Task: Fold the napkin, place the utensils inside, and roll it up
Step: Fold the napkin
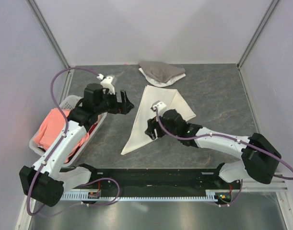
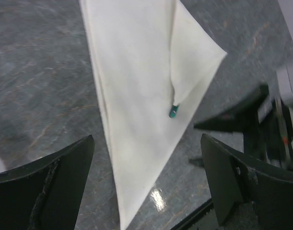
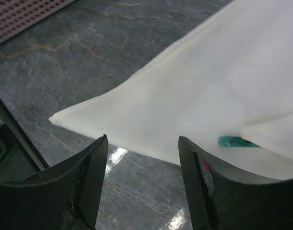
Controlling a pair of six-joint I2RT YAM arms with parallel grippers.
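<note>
Surface [image 1: 218,91] carries your folded napkin [image 1: 148,108] as a long triangle, lying just ahead of your open left hand [image 1: 125,103] and directly beneath your right hand [image 1: 151,132], fingers likewise spread above its edge, while a small teal tip [image 2: 173,113] peeks from under the flap.

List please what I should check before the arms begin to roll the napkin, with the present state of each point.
1. Napkin folded into a triangle and lying flat: ok.
2. Utensils inside: cannot tell; only a green tip shows from under the small flap.
3. Right hand open and empty, above the napkin's edge: ok.
4. Left hand open and empty, beside the napkin: ok.
5. Rolling begun: not ok; no part is rolled yet.
</note>
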